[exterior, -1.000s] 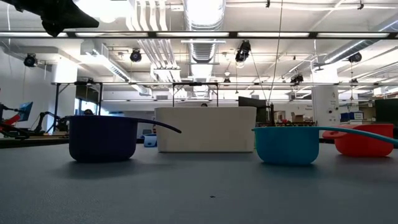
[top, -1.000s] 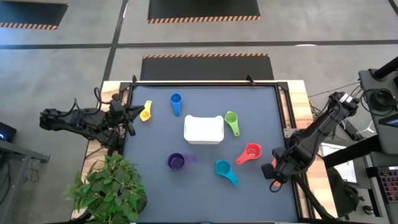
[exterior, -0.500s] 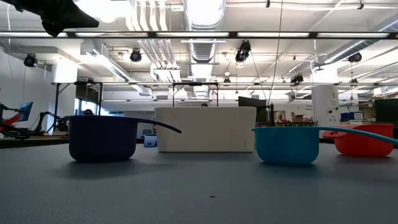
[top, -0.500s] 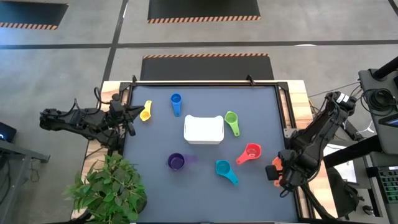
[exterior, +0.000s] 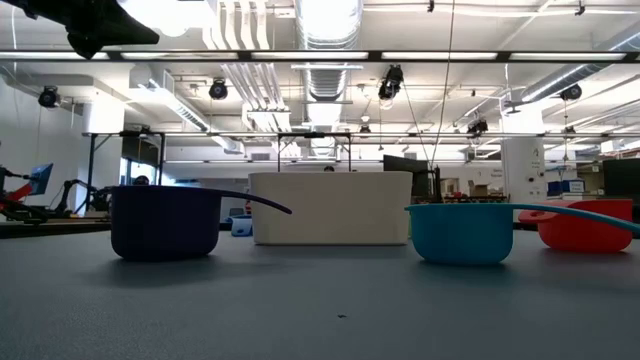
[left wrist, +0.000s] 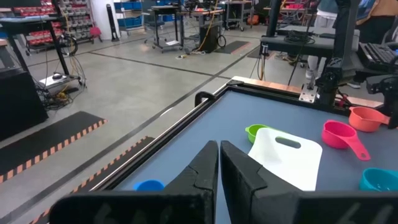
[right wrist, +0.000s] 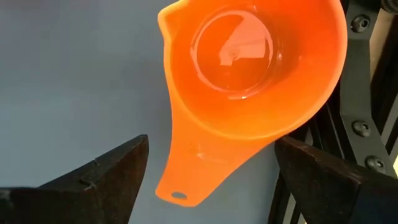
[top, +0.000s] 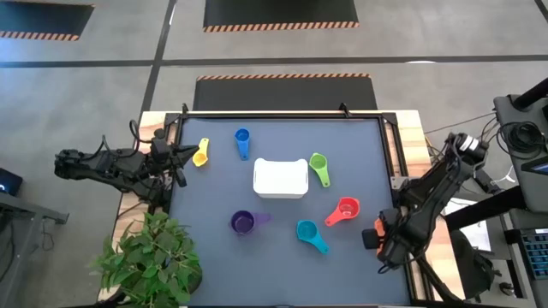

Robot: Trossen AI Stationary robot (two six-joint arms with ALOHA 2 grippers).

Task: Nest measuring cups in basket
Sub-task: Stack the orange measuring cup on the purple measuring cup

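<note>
High view: the right claw [top: 383, 242] hangs over the near right edge of the dark grey bench [top: 214, 257], above the small orange plastic measuring cup [top: 370, 237]. In the right wrist view its two dark fingers [right wrist: 99, 177] stand wide apart on either side of that orange cup [right wrist: 249, 81], whose handle points back between them; neither finger touches it.

The low white rectangular basket [top: 280, 178] sits mid-bench. Around it, all apart from it, lie the other scoops: the yellow cup [top: 201, 154] at the far left, the blue cup [top: 242, 141] far of the basket, the green cup [top: 319, 167] just right of it, the purple cup [top: 244, 223] near left, the teal cup [top: 308, 233] near, and the red cup [top: 345, 210] to the near right.

The left claw [top: 181, 152] waits at the bench's left edge beside the yellow cup, its fingers [left wrist: 202, 171] pressed nearly together, empty.
</note>
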